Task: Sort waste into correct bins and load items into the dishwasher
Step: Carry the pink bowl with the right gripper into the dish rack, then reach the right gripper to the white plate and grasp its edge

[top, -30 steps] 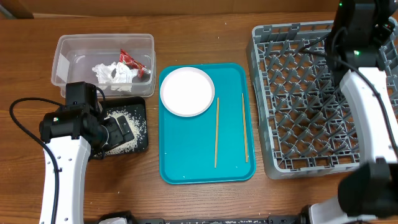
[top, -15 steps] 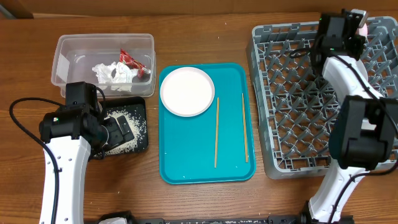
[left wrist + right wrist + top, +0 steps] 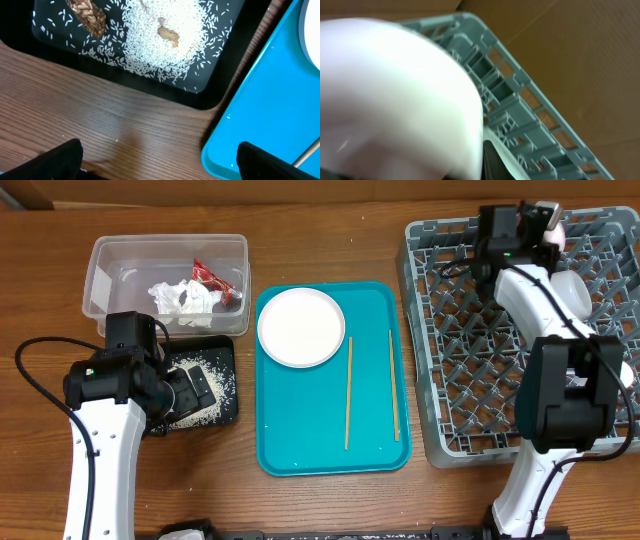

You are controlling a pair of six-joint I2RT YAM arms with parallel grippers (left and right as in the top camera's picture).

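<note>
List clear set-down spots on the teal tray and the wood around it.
Free: teal plastic serving tray below the round white plate, left of the two thin wooden chopsticks; the strip between them; bare wooden table beyond the tray. Crowded: shallow black tray, under rice and the left arm.

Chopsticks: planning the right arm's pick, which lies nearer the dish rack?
The chopstick by the teal tray's right edge; the other chopstick lies beside the plate.
</note>
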